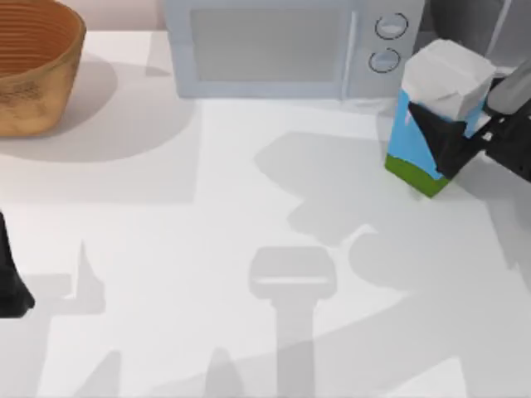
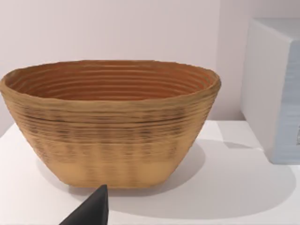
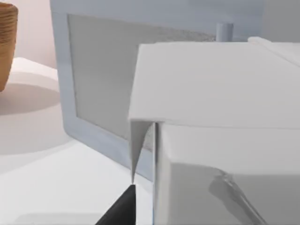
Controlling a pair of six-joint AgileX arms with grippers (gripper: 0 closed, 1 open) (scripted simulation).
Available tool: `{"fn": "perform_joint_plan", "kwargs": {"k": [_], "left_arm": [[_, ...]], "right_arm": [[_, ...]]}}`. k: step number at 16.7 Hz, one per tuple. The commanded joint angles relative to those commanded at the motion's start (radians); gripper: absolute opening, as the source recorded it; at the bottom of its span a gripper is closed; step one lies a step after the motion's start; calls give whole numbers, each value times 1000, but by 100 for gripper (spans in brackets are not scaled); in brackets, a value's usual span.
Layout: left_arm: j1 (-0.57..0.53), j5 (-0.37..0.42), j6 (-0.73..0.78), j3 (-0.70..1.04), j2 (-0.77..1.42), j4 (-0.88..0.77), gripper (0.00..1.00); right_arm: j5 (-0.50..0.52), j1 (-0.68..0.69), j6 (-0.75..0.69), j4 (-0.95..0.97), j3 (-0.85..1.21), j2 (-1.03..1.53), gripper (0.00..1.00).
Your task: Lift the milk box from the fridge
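The milk box has a white gable top, sky-blue sides and a green base, and it leans at the right of the table in front of the microwave's dials. My right gripper is shut on it, with black fingers across its blue sides. The right wrist view is close on the milk box's white top, with one black fingertip beside its edge. A dark grey corner of the fridge shows at the back right. My left gripper is parked at the table's left edge, open.
A pale blue-grey microwave with two round dials stands along the back edge. A woven brown basket sits at the back left, and the basket is straight ahead in the left wrist view. Shadows lie across the white table.
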Motion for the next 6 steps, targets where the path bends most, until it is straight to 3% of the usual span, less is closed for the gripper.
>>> {"fn": "perform_joint_plan", "kwargs": {"k": [6], "left_arm": [[0, 0, 0, 0, 0, 0, 100]], "right_arm": [[0, 0, 0, 0, 0, 0, 100]]}}
